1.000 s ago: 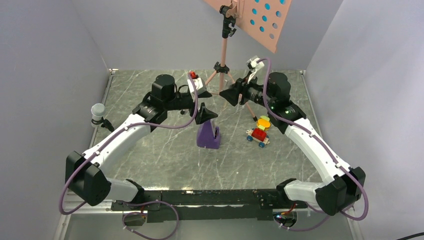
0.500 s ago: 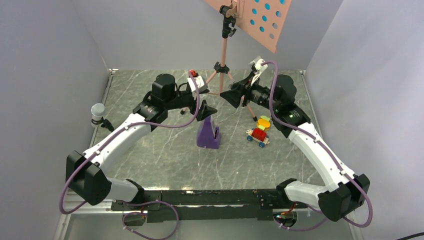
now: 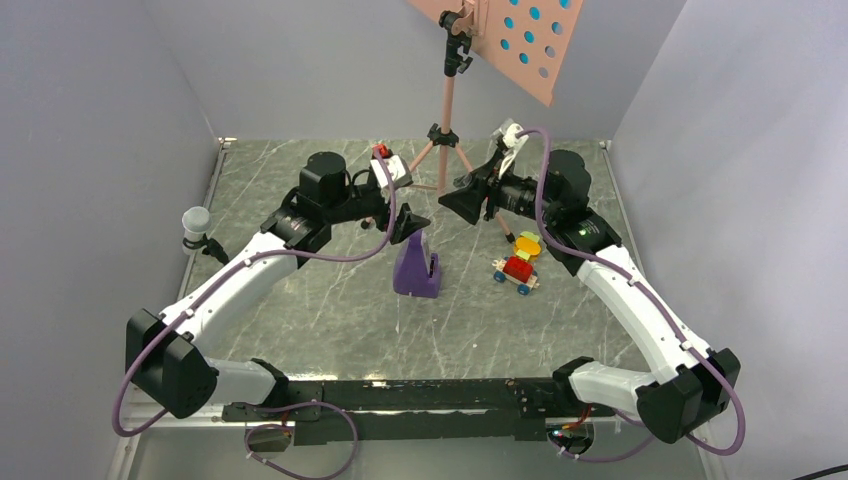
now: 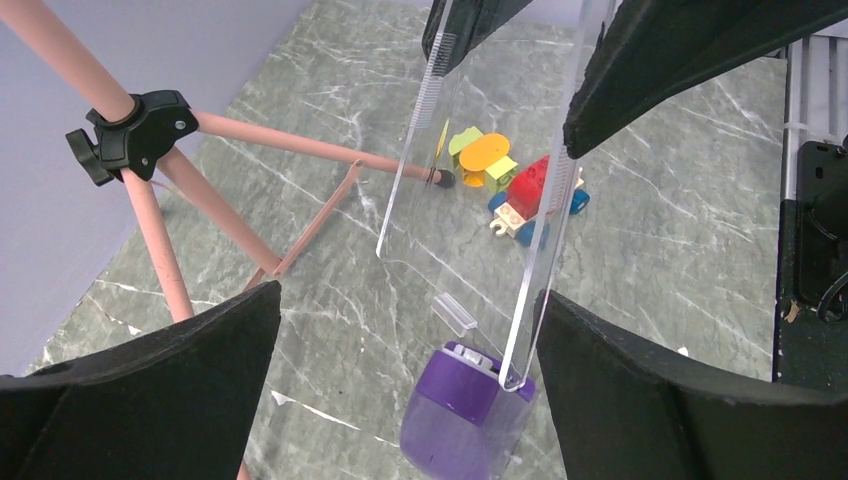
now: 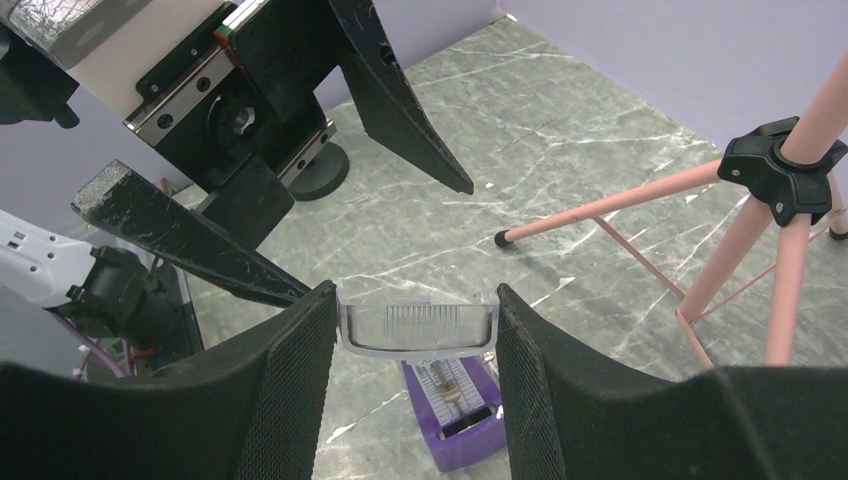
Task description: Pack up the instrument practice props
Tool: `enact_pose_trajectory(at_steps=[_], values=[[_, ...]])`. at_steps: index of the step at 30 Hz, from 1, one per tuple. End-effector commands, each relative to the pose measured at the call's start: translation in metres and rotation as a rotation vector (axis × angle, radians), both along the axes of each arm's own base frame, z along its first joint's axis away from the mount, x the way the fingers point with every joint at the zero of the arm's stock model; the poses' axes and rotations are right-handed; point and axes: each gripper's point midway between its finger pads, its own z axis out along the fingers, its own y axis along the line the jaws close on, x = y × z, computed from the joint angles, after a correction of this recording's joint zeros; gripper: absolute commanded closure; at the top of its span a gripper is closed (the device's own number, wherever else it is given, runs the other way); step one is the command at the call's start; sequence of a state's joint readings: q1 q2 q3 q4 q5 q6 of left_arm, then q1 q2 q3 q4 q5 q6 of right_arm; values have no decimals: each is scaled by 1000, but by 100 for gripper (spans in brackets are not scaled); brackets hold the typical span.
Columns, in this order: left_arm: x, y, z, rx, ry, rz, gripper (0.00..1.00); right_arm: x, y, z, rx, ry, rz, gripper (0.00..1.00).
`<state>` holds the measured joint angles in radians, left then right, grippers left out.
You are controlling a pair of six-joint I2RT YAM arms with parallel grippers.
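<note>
The metronome point(image 3: 417, 270) stands upright near the middle of the table point(image 3: 320, 310), a small purple pyramid. In the right wrist view its front is open, showing a pale scale and a dark slot at the base. Its clear cover point(image 4: 480, 200) is off and hangs above it, a long see-through shell with fine ribbing on one end. The right gripper point(image 3: 462, 200) pinches that ribbed end between both fingers, partly closed on it. The cover's lower end is well clear of the metronome's top.

The left gripper point(image 3: 408, 224) is spread fully wide and holds nothing. It hovers over the metronome, with the cover's lower part near its fingertips but clear of both.

The stand point(image 3: 447, 110) is at the table's far edge, salmon pink, tripod legs splayed, black clamps on the pole. Its perforated desk point(image 3: 545, 90) tilts high at the top, cyan showing through the holes.

A red car point(image 3: 517, 270) and a yellow-orange toy point(image 3: 527, 243) sit right of the metronome.
</note>
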<state>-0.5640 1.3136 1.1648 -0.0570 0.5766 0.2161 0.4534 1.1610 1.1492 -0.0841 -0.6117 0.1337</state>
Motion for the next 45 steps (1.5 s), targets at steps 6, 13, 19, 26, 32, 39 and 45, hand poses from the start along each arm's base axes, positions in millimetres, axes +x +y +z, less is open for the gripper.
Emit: enact_pose_trajectory(at_steps=[6, 13, 19, 26, 32, 39, 45], values=[[-11, 4, 7, 51, -79, -86, 1, -3, -3, 5, -31, -56, 54, 100], [-13, 9, -1, 175, -47, -232, 1, 19, -16, -9, -185, -242, 259, 100], [0, 0, 4, 204, -42, -307, 1, 24, -16, -28, -272, -336, 368, 100], [33, 3, 54, 84, -40, -280, 3, 8, -19, -52, -309, -353, 426, 100], [6, 22, -44, 263, 93, -370, 3, -9, -13, -75, -349, -370, 450, 100], [10, 18, -74, 268, 65, -357, 3, -9, -2, -92, -371, -328, 454, 100], [9, 9, -93, 287, 96, -419, 1, -6, -1, -105, -400, -276, 444, 100]])
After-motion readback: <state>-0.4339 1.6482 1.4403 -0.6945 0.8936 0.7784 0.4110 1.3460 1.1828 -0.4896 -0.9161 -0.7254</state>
